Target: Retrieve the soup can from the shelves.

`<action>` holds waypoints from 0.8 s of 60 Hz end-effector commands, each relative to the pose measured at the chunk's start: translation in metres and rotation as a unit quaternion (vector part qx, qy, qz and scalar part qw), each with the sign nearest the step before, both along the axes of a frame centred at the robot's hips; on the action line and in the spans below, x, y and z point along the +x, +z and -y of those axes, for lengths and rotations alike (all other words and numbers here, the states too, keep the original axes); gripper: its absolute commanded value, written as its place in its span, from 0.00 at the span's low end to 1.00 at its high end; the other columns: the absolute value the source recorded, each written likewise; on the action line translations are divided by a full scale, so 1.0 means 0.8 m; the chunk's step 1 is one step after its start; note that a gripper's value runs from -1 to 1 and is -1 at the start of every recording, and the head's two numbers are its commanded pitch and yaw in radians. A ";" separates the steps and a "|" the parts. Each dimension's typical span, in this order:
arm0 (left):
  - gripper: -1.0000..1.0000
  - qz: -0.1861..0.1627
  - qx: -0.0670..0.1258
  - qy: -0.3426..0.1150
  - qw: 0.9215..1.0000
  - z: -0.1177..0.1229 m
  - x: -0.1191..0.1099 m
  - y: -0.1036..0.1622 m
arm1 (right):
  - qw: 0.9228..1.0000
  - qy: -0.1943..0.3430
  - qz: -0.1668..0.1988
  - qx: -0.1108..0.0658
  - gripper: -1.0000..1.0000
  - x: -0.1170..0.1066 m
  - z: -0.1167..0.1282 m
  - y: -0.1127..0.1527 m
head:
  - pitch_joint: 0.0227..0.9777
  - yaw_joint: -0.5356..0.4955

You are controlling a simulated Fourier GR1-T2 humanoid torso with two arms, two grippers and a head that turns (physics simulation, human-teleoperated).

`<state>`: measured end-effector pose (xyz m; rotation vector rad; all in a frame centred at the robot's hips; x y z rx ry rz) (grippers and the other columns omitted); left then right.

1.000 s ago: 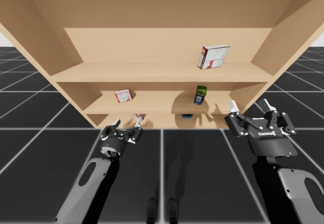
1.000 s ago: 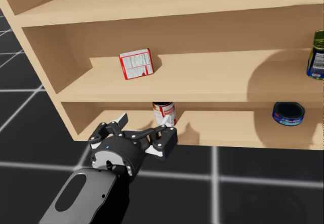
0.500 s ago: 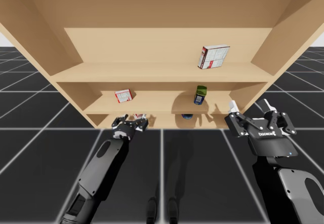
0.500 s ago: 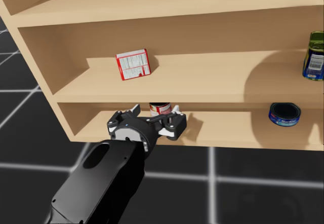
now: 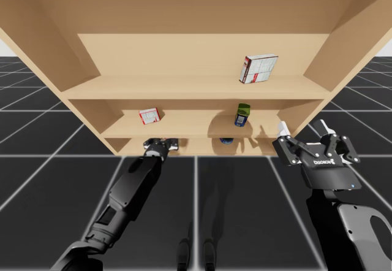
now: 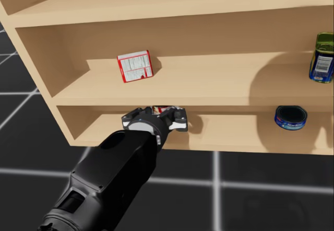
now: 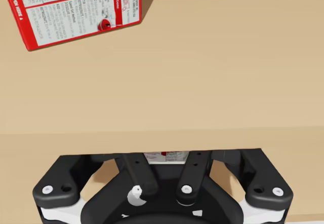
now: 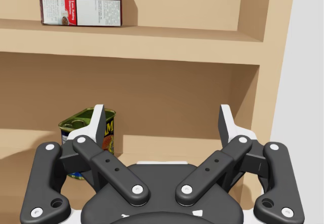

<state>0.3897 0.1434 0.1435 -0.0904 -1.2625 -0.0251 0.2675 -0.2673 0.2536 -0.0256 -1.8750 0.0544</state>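
Two arms up at the wooden shelves (image 5: 196, 90). Have the left end effector (image 6: 166, 119) reached into the bottom compartment, toward its left side, drawn in from two sides on the soup can (image 7: 166, 156) and pinching it. See the can standing on the bottom board just behind the front lip, mostly hidden by the black wrist and by the shelf edge above; catch a strip of red and white label.

Hold the right end effector (image 5: 301, 130) outside the shelves, off their right end, fingers spread wide with nothing between them. Looking along it, find a green can (image 6: 321, 58) with a blue label upright on the middle shelf, ahead of one finger and apart from it.

On that same middle shelf, well to the left, note a small red and white box (image 6: 134, 66) set askew, above the compartment with the soup can. On the bottom shelf, well apart to the right of the soup can, spot a low dark blue tin (image 6: 290, 117). On the top shelf, toward the right, see a larger red and white box (image 5: 258, 68), slightly tilted.
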 end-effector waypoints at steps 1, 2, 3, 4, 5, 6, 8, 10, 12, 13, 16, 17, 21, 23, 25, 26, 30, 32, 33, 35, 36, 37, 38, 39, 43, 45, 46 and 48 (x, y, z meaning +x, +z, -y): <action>0.97 -0.013 -0.002 -0.008 1.000 0.000 -0.001 -0.011 | 1.000 0.000 0.000 0.000 0.00 0.000 0.000 0.000 | 0.70 0.71; 0.97 -0.013 -0.002 -0.009 1.000 0.000 -0.001 -0.011 | 1.000 0.000 0.000 0.000 0.00 0.000 0.000 0.000 | 0.70 0.71; 0.98 -0.013 -0.003 -0.010 1.000 0.000 -0.002 -0.011 | 1.000 0.000 0.000 0.000 0.00 0.000 0.000 0.000 | 0.70 0.71; 0.97 -0.013 -0.003 -0.010 1.000 0.000 -0.002 -0.011 | 1.000 0.000 0.000 0.000 0.00 0.000 0.000 0.000 | 0.70 0.71; 0.97 -0.013 -0.003 -0.011 1.000 0.000 -0.003 -0.010 | 1.000 0.000 0.000 0.000 0.00 0.000 0.000 0.000 | 0.70 0.71; 0.98 -0.014 -0.003 -0.011 1.000 0.000 -0.004 -0.010 | 1.000 0.000 0.000 0.000 0.00 0.000 0.000 0.000 | 0.70 0.71; 0.99 -0.014 -0.003 -0.012 1.000 0.000 -0.006 -0.009 | 1.000 0.000 0.000 0.000 0.00 0.000 0.000 0.000 | 0.70 0.71; 0.98 -0.014 -0.002 -0.013 1.000 -0.001 -0.010 -0.006 | 1.000 0.000 0.000 0.000 0.00 0.000 0.001 0.000 | 0.70 0.71; 0.98 -0.013 -0.002 -0.013 1.000 -0.001 -0.012 -0.005 | 1.000 0.000 0.000 0.000 0.00 0.000 0.001 0.000 | 0.70 0.71; 0.98 -0.013 -0.002 -0.013 1.000 -0.001 -0.014 -0.005 | 1.000 0.000 0.000 0.000 0.00 0.000 0.001 0.000 | 0.70 0.71; 0.97 -0.014 -0.004 -0.015 1.000 -0.004 -0.021 -0.001 | 1.000 -0.001 0.000 -0.001 0.00 -0.001 0.001 0.000 | 0.70 0.71; 0.98 -0.013 -0.004 -0.014 1.000 -0.005 -0.023 -0.001 | 1.000 -0.001 0.000 0.000 0.00 -0.001 0.001 0.000 | 0.70 0.71; 0.98 -0.015 -0.003 -0.013 1.000 -0.012 -0.036 0.005 | 1.000 -0.003 0.000 0.000 0.00 -0.001 0.002 0.000 | 0.70 0.71; 0.98 -0.013 0.001 -0.013 1.000 -0.015 -0.040 0.007 | 1.000 -0.003 0.000 0.000 0.00 -0.001 0.002 0.000 | 0.70 0.71; 0.98 -0.011 0.002 -0.014 1.000 -0.017 -0.045 0.008 | 1.000 -0.003 0.000 0.000 0.00 -0.001 0.002 0.000 | 0.70 0.71; 0.98 -0.010 0.000 -0.016 1.000 -0.022 -0.053 0.011 | 1.000 -0.004 0.000 0.000 0.00 -0.001 0.002 0.000 | 0.70 0.71; 0.97 -0.013 -0.003 -0.021 1.000 -0.029 -0.066 0.013 | 1.000 -0.004 0.000 -0.001 0.00 -0.002 0.001 0.000 | 0.70 0.71; 0.97 -0.014 -0.005 -0.023 1.000 -0.032 -0.073 0.015 | 1.000 -0.004 0.000 -0.002 0.00 -0.002 0.001 -0.001 | 0.70 0.71; 0.97 -0.014 -0.005 -0.024 1.000 -0.034 -0.079 0.016 | 1.000 -0.004 -0.001 -0.002 0.00 -0.002 0.001 -0.001 | 0.70 0.71; 0.97 -0.013 -0.007 -0.025 1.000 -0.037 -0.084 0.018 | 1.000 -0.004 -0.001 -0.002 0.00 -0.002 0.001 -0.001 | 0.70 0.71; 0.98 -0.012 -0.007 -0.026 1.000 -0.038 -0.087 0.018 | 1.000 -0.004 -0.001 -0.003 0.00 -0.002 0.001 -0.001 | 0.70 0.72; 0.98 -0.013 -0.005 -0.029 0.999 -0.041 -0.095 0.020 | 1.000 -0.004 -0.001 -0.003 0.00 -0.002 0.001 -0.001 | 0.70 0.72; 0.97 -0.012 -0.005 -0.030 0.999 -0.042 -0.098 0.021 | 1.000 -0.004 -0.001 -0.003 0.00 -0.002 0.001 -0.001 | 0.70 0.72; 0.98 -0.012 -0.005 -0.031 0.999 -0.043 -0.101 0.022 | 1.000 -0.005 -0.001 -0.003 0.00 -0.002 0.001 -0.001 | 0.70 0.72; 0.97 -0.010 -0.003 -0.035 0.999 -0.048 -0.115 0.024 | 1.000 -0.005 -0.001 -0.002 0.00 -0.002 0.001 -0.001 | 0.70 0.71; 0.97 -0.011 -0.004 -0.038 0.999 -0.053 -0.126 0.026 | 1.000 -0.005 -0.001 -0.002 0.00 -0.002 0.001 -0.001 | 0.70 0.71; 0.97 -0.010 -0.005 -0.039 0.999 -0.054 -0.129 0.027 | 1.000 -0.005 -0.001 -0.002 0.00 -0.002 0.001 -0.001 | 0.70 0.71; 0.97 -0.007 -0.002 -0.041 0.999 -0.058 -0.138 0.029 | 1.000 -0.005 -0.001 -0.003 0.00 -0.002 0.001 -0.001 | 0.70 0.71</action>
